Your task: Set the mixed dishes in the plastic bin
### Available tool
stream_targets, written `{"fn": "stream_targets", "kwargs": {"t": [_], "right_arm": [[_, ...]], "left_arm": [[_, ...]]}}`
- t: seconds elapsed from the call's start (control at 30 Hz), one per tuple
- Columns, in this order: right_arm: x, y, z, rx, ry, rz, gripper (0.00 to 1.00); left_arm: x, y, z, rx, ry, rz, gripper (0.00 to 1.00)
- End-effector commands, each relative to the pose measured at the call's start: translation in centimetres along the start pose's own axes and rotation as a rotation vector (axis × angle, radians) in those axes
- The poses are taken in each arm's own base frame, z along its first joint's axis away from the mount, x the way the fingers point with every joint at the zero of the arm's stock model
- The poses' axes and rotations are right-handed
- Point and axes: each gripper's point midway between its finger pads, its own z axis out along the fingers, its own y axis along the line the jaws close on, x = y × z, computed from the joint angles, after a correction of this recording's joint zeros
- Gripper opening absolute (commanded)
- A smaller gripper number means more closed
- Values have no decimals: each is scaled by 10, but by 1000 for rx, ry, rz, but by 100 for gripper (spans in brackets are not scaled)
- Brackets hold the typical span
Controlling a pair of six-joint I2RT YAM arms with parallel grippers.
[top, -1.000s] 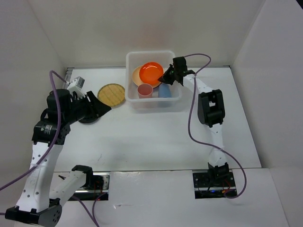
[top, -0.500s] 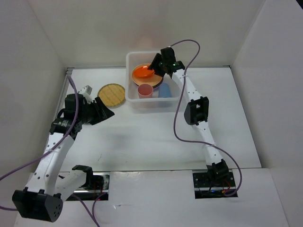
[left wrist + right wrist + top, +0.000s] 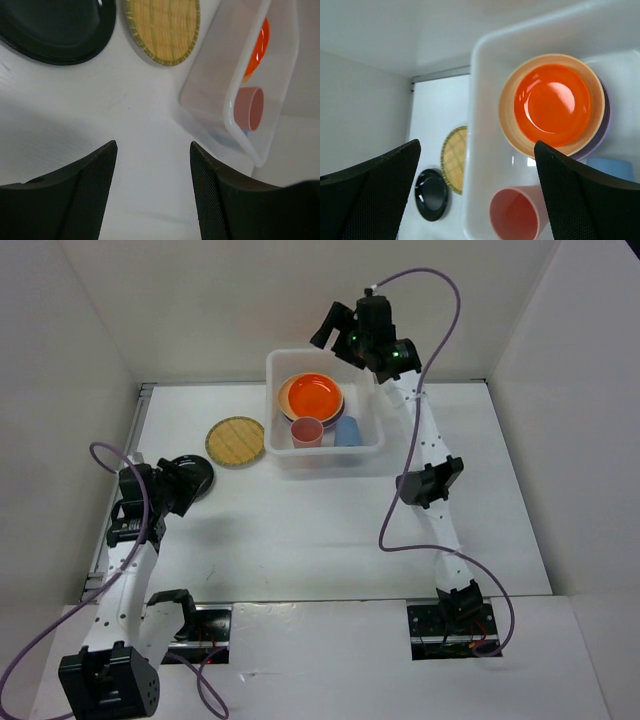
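From above, the plastic bin [image 3: 325, 468] sits at the worktop's [image 3: 300, 530] far edge. It holds an orange plate [image 3: 315, 393], a pink-red cup [image 3: 306, 431] and a blue cup [image 3: 348, 430]. The woven plate [image 3: 236, 441] lies just beside it, toward the left edge.

In the left wrist view, the left gripper [image 3: 152, 147] has its jaws apart and empty.

In the right wrist view, the right gripper [image 3: 476, 150] is above the bin, jaws wide apart and empty.

plate stack [image 3: 316, 395] in bin [image 3: 330, 458], woven plate [image 3: 236, 441] left

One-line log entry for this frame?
bin: orange plate, pink cup, blue cup | table: woven plate, black plate | left jaws open, empty | right jaws open, empty, above bin
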Motion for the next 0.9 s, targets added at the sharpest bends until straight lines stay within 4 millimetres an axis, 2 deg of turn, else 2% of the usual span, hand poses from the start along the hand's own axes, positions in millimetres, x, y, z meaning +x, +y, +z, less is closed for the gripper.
{"fn": "stream_targets", "kwargs": {"t": [0.0, 0.03, 0.1, 0.17, 0.23, 0.27, 0.3, 0.33, 0.37, 0.47, 0.53, 0.57, 0.67, 0.87], "right_arm": [[-56, 57, -91, -138, -112, -58, 99], [-63, 66, -107, -166, -129, -61, 99], [-62, 78, -125, -215, -105, -68, 99], [-59, 87, -131, -242, -96, -73, 99], [-63, 99, -150, -276, -112, -91, 99], [-60, 104, -150, -277, -111, -93, 99], [-65, 108, -158, -292, -131, -95, 99], [-66, 112, -159, -309, -136, -107, 99], [-68, 115, -166, -324, -140, -110, 99], [-74, 130, -183, -389, -156, -122, 99], [-79, 138, -192, -424, -171, -129, 99], [-81, 135, -192, -424, -171, -129, 99], [-78, 137, -193, -439, -161, -142, 99], [-87, 133, -195, -458, -169, -147, 99]], "left_arm": [[-9, 16, 7, -26, -74, -126, 67], [-13, 26, 9, -58, -101, -135, 66], [-16, 38, 12, -95, -116, -165, 66], [-14, 45, 15, -117, -110, -193, 64], [-19, 51, 18, -120, -132, -250, 63], [-19, 50, 20, -111, -139, -270, 60], [-19, 58, 22, -117, -149, -299, 58], [-21, 51, 25, -73, -161, -342, 56], [-22, 57, 30, -77, -169, -368, 54], [-7, 77, 45, -110, -137, -423, 54], [-5, 83, 52, -118, -119, -434, 54], [2, 93, 57, -156, -97, -444, 54], [-3, 98, 62, -169, -118, -449, 54], [-14, 112, 71, -214, -183, -447, 60]]}}
